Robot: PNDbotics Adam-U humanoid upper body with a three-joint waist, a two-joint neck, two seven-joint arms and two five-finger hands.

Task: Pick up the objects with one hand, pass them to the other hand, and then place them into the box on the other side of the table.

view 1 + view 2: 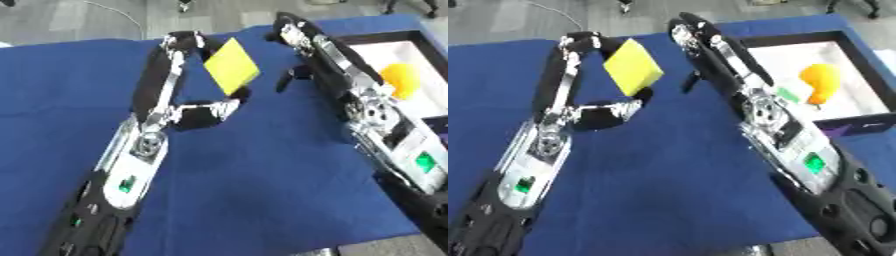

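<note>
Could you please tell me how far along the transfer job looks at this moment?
Done: an orange object already lies in the box. In hand: the left hand pinches a yellow block above the blue table. Left: passing it to the right hand, then boxing it.

A table covered with dark blue cloth carries a black-rimmed box with white inside at its right side.
</note>
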